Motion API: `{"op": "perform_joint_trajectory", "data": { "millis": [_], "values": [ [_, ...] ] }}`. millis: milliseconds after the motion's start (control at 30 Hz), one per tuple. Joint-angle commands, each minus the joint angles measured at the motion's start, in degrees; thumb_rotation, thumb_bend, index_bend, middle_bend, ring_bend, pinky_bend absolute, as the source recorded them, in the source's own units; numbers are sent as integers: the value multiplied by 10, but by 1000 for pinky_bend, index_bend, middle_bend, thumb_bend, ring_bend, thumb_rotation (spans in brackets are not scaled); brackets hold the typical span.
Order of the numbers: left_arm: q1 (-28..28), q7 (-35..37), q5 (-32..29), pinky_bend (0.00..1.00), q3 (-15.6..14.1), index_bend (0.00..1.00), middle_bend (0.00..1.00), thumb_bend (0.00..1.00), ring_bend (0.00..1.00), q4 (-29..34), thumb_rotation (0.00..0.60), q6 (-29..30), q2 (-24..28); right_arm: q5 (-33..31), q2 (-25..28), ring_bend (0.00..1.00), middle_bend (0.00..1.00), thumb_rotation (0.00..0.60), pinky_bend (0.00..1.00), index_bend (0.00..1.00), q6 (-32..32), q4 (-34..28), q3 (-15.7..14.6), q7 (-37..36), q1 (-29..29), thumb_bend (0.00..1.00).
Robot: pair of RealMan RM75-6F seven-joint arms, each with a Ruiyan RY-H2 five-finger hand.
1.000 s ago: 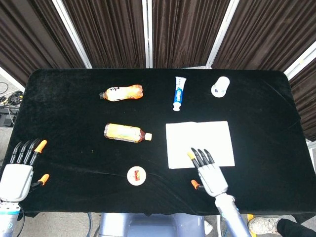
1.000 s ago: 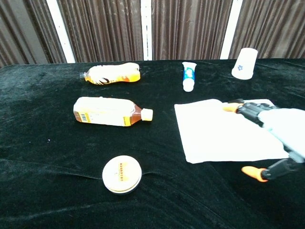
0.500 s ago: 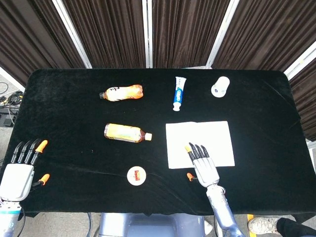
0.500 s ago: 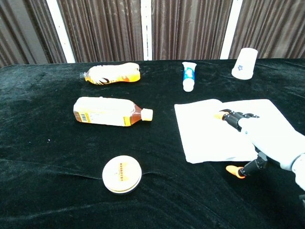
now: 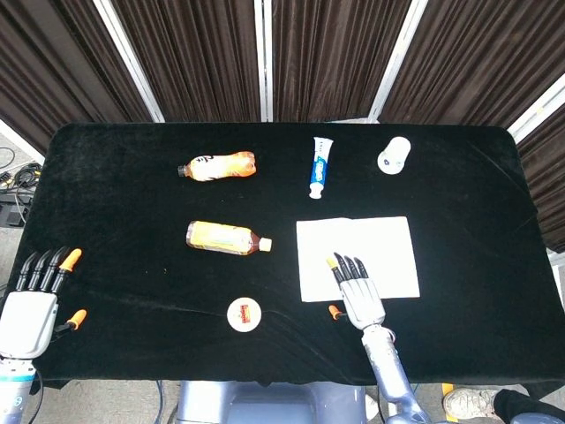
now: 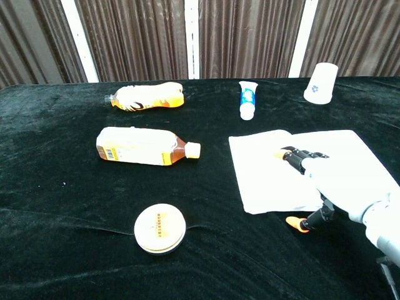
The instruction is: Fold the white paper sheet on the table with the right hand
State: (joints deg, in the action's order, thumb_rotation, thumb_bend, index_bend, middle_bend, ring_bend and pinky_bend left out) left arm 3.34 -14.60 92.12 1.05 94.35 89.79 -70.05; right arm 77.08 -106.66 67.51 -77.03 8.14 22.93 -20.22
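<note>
right hand [image 5: 360,296] flat over near edge of white paper sheet [image 5: 380,247], fingers [image 6: 299,156] straight and together, thumb out to the side, gripping nothing | sheet flat on table [image 5: 124,194], right of centre | left hand [image 5: 31,305] near-left corner, empty, fingers extended

Both hands are built alike: a pale silver-grey shell over the palm and back, with black fingers. The right hand [image 5: 357,296] shows an orange-tipped thumb and a yellowish tip on one finger, and its forearm is a slim grey tube. The left hand [image 5: 33,300] has two orange tips and a white wrist with a blue mark.
</note>
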Motion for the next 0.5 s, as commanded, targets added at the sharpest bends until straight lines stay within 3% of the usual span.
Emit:
{"op": "perform_joint_trajectory", "data": {
  "millis": [33,433,500],
  "values": [
    [0,1,0,0,0,0,0,181,0,1,600,1,1,-2,-8,0,0,600,0,0,1,10,3,-3,-5,146],
    [1,0,1,0,-2,0,0,182,0,0,600,-2,0,-4,-47,0,0,600,0,0,5,84,13,-24,-25,179],
    [1,1,2,0,-2,0,0,181,0,0,600,-2,0,2,-51,0,0,600,0,0,11,90,13,-30,-27,220]
  ]
}}
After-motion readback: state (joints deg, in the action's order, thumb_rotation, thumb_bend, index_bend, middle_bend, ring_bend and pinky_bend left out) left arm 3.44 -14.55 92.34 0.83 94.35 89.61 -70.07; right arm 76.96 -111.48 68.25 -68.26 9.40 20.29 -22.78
